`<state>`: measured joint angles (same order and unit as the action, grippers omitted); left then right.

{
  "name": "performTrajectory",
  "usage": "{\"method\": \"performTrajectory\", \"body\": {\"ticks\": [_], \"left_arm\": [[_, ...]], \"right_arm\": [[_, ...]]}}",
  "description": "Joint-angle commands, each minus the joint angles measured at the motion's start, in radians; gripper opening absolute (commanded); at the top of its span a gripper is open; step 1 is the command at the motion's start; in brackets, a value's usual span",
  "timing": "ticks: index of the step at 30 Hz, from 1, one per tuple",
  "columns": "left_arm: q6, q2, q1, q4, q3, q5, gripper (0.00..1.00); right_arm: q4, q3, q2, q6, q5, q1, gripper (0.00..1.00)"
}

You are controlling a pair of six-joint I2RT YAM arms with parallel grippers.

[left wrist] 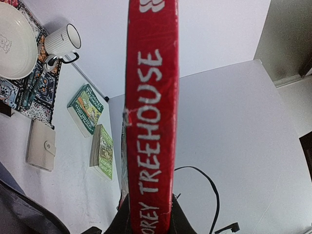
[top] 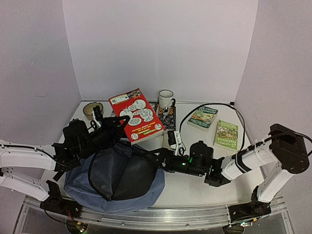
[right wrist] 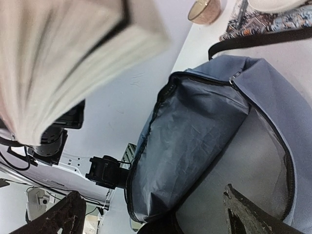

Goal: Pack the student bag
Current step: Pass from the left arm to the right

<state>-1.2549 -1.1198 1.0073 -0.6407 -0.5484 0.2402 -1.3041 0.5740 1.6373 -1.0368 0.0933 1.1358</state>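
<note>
The table [top: 187,195] carries the student bag [top: 146,192], a green paperback [top: 203,117], a second paperback [top: 226,134], a patterned mat [top: 168,114], a bowl [top: 91,109].

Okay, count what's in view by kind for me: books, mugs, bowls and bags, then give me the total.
Books: 3 (red book, far green book, near green book)
Mugs: 1 (white mug)
Bowls: 2 (tan bowl, white bowl)
Bags: 1 (student bag)
Total: 7

left hand [left wrist: 148,217] clamped tight, right hand [right wrist: 153,212] spread wide, arms reaching inward.
</note>
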Motion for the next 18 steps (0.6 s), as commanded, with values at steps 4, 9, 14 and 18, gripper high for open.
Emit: {"method": "performTrajectory", "body": {"ticks": [4, 9, 14, 18], "left_arm": [[-0.037, -0.01, 0.004, -0.115, -0.024, 0.022, 0.0], [-0.037, -0.017, 0.012, -0.116, -0.039, -0.004, 0.0], [-0.059, -0.029, 0.02, -0.118, -0.042, -0.025, 0.0], [-0.063, -0.038, 0.037, -0.125, -0.05, -0.03, 0.0]], "right_arm": [[-0.632, 0.08, -0.085, 0.103, -0.002, 0.005, 0.98], [-0.604, 0.099, -0.094, 0.139, -0.021, -0.006, 0.98], [-0.6, 0.122, -0.081, 0.141, -0.019, -0.025, 0.98], [-0.6, 0.124, -0.081, 0.14, -0.044, -0.036, 0.98]]}}
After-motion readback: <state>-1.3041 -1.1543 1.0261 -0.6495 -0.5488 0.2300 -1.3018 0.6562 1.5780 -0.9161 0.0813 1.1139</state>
